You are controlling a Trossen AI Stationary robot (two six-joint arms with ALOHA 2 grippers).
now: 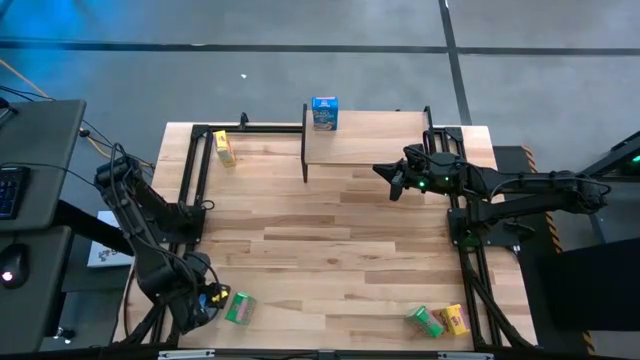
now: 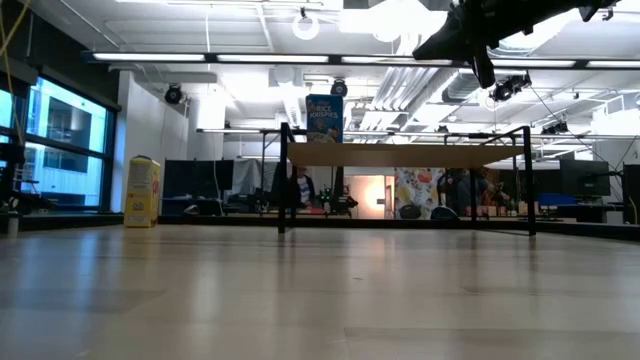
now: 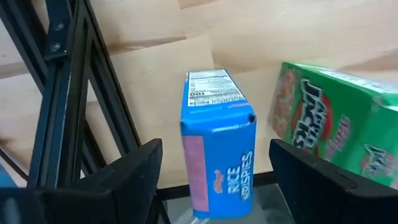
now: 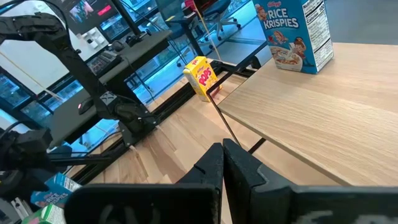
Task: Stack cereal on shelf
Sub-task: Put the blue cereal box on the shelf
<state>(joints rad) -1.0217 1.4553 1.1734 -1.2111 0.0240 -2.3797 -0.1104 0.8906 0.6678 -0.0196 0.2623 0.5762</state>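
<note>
High view: the left hand sits at the near left corner of the table, and the left wrist view shows its fingers spread wide around a blue Rice Krispies box that stands between them; whether the fingers touch the box cannot be told. A green cereal box lies just beside that hand on the table. The right hand hovers above the near edge of the shelf, towards its right end, with its fingers pressed together on nothing. A second blue box stands upright on the far left corner of the shelf. One yellow box stands on the table to the left of the shelf. Another green box and another yellow box lie side by side at the near right of the table.
</note>
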